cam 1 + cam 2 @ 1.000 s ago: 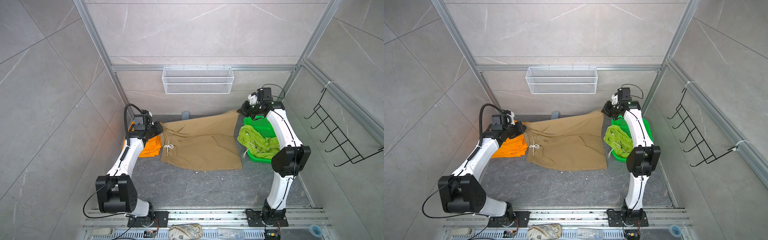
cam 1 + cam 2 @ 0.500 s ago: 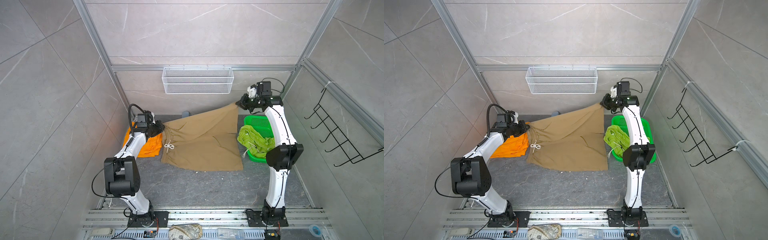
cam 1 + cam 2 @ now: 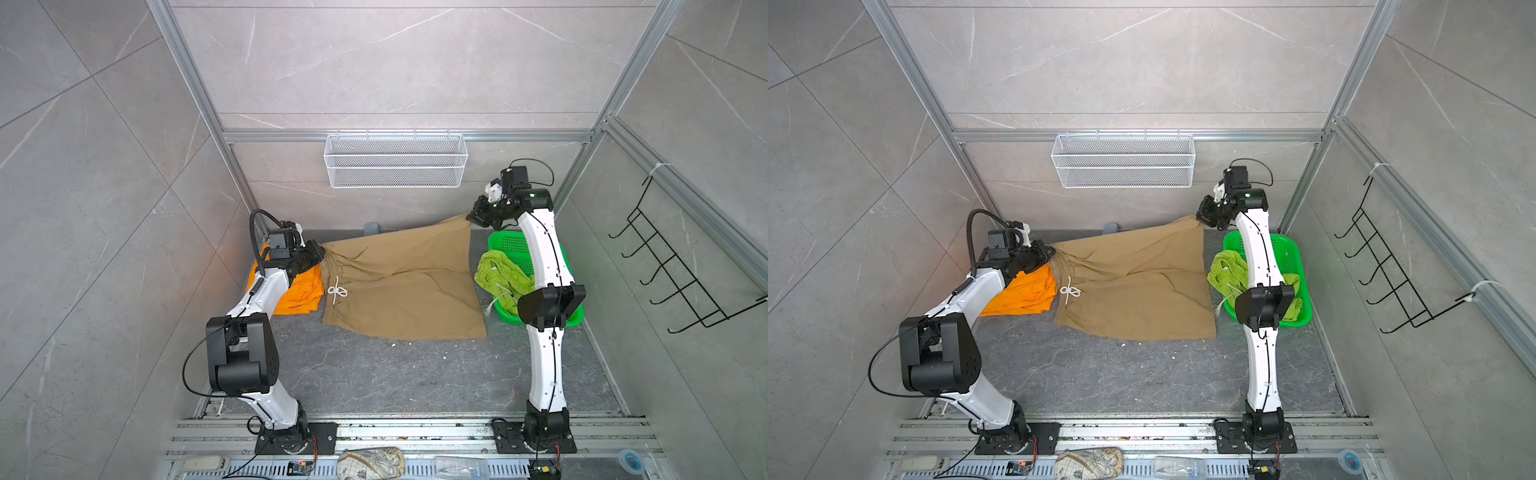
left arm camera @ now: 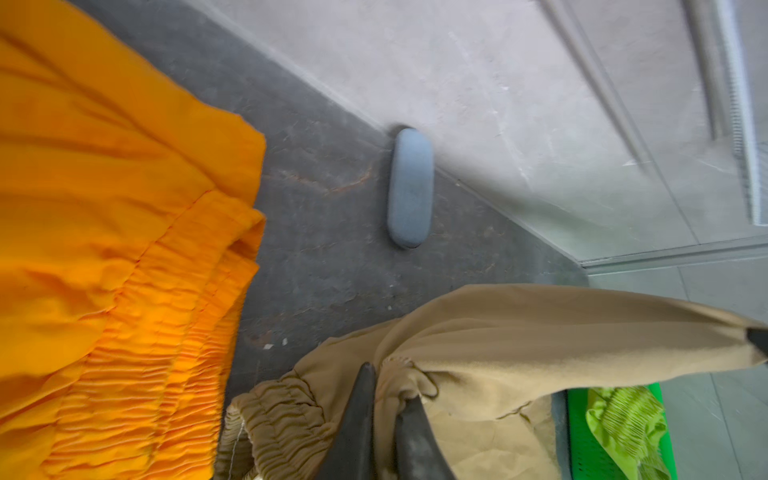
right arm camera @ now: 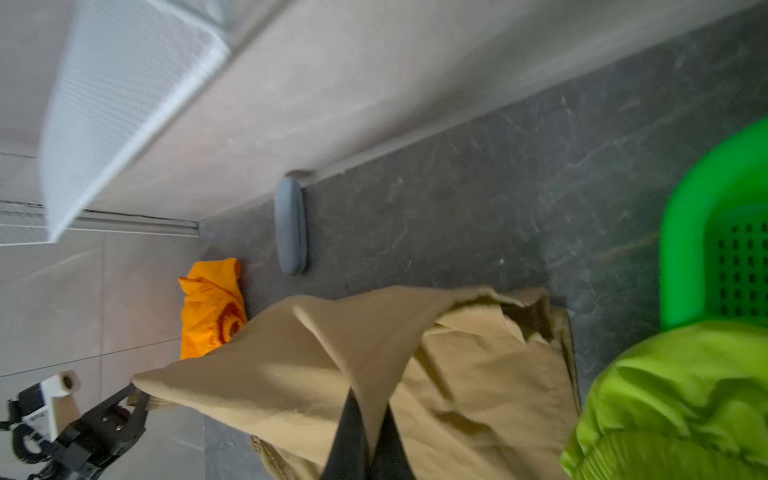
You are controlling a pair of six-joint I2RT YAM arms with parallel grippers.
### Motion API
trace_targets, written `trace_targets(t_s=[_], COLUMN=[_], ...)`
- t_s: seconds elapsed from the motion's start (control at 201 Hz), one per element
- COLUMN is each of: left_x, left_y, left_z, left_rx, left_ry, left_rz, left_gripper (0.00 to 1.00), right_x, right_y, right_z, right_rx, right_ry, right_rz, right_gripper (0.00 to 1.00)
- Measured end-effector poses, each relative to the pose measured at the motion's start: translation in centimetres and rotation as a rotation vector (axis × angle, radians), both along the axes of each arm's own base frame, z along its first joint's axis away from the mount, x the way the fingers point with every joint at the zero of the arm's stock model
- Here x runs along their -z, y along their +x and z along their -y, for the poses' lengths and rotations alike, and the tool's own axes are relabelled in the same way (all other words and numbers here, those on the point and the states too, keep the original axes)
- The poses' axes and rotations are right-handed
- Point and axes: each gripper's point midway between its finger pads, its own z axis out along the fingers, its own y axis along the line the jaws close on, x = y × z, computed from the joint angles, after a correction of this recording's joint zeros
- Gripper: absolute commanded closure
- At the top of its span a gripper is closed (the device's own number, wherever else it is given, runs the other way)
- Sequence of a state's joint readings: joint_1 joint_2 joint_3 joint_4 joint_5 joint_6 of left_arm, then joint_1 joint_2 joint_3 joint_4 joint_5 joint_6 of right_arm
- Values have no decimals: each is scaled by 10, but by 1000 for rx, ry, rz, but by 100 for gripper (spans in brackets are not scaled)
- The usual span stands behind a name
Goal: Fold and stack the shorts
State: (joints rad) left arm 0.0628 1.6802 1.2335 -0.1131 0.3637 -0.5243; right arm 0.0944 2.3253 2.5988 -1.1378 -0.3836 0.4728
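Observation:
The khaki shorts [image 3: 399, 282] [image 3: 1133, 282] lie spread mid-floor, white drawstring [image 3: 337, 291] towards the left. Their far edge is lifted and stretched between both grippers. My left gripper [image 3: 318, 251] [image 3: 1049, 251] [image 4: 388, 384] is shut on the gathered waistband's far corner. My right gripper [image 3: 471, 218] [image 3: 1200, 216] [image 5: 370, 401] is shut on the far leg corner, held above the floor. The orange shorts [image 3: 303, 291] [image 3: 1025, 291] [image 4: 124, 232] lie folded at the left under my left arm. The lime green shorts [image 3: 498, 274] [image 3: 1229, 270] [image 5: 681, 386] hang over the green basket's [image 3: 515, 245] [image 3: 1291, 257] left rim.
A grey oval case [image 3: 371, 228] [image 4: 410, 187] [image 5: 291, 226] lies against the back wall behind the khaki cloth. A white wire basket [image 3: 395, 160] hangs on that wall. A black hook rack [image 3: 681, 266] is on the right wall. Bare floor [image 3: 395, 374] lies in front.
My right gripper has kept the khaki leg corner off the floor and carried it a little leftward. The far edge has pulled taut. My left gripper stays at the waistband.

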Motion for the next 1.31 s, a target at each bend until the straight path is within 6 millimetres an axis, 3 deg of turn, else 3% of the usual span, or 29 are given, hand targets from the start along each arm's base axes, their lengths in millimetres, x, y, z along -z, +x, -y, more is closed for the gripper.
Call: trace_targets(t_s=[0.095, 0.189, 0.304, 0.473, 0.548, 0.623, 0.822, 0.931, 1.31], left_x=[17, 24, 22, 24, 23, 27, 41, 49, 95], left_y=[-4, -6, -4, -11, -14, -22, -40, -54, -133], left_z=[-5, -5, -4, 2, 5, 3, -4, -5, -4], left_rx=[-16, -20, -18, 0, 6, -7, -49, -71, -164], left_ry=[-1, -8, -16, -35, -40, -43, -50, -66, -132], left_rz=[-38, -57, -47, -42, -34, -44, -91, -121, -256], left_gripper=[89, 88, 87, 82, 81, 80, 74, 71, 56], right_x=[27, 22, -14, -93, -106, -87, 8, 45, 117], right_y=[-16, -17, -8, -9, -14, -29, -88, -116, -186], right_z=[-3, -3, -5, -13, -15, -11, 5, 9, 14], right_rx=[-6, -7, -13, -43, -56, -51, -11, 1, 12], right_ry=[-16, -14, 2, 40, 38, 25, 5, 6, 17], right_rz=[-69, -46, 52, 243, 274, 209, -14, -79, -191], right_gripper=[100, 100, 100, 100, 100, 100, 100, 100, 100])
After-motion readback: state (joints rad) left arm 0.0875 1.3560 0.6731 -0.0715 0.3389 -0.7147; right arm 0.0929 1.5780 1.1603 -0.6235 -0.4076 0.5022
